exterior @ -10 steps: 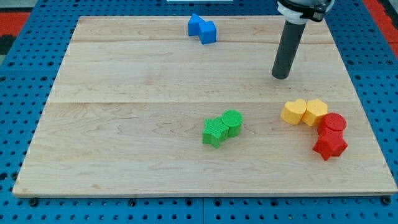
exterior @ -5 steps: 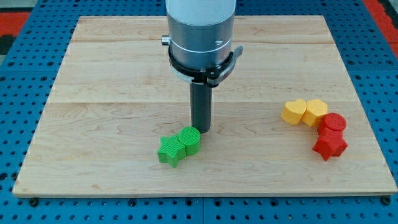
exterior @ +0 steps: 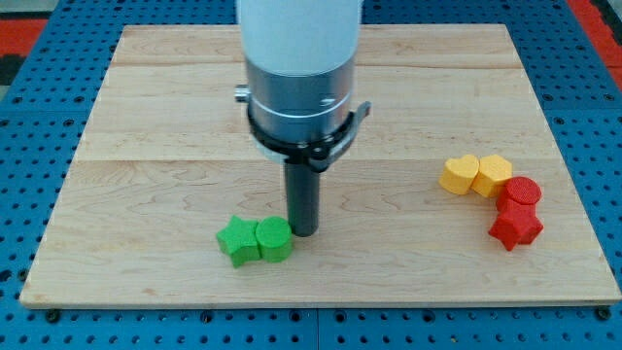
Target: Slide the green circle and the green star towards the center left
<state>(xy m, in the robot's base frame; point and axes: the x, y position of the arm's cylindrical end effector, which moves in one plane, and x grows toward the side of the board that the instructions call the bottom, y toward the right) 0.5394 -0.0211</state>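
Robotics lab — wooden board [exterior: 175,117] on blue pegboard bench [exterior: 29,146], arm [exterior: 296,78] w/ rod.

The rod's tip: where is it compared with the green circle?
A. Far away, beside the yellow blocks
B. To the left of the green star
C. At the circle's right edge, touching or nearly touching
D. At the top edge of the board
C: my tip stands at the right side of the green circle, with the green star on the circle's left.

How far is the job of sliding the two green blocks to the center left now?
Done: the green star and green circle touch, left of centre near the board's bottom. In hand: my tip presses at the circle's right. Left: push them further left and upward.
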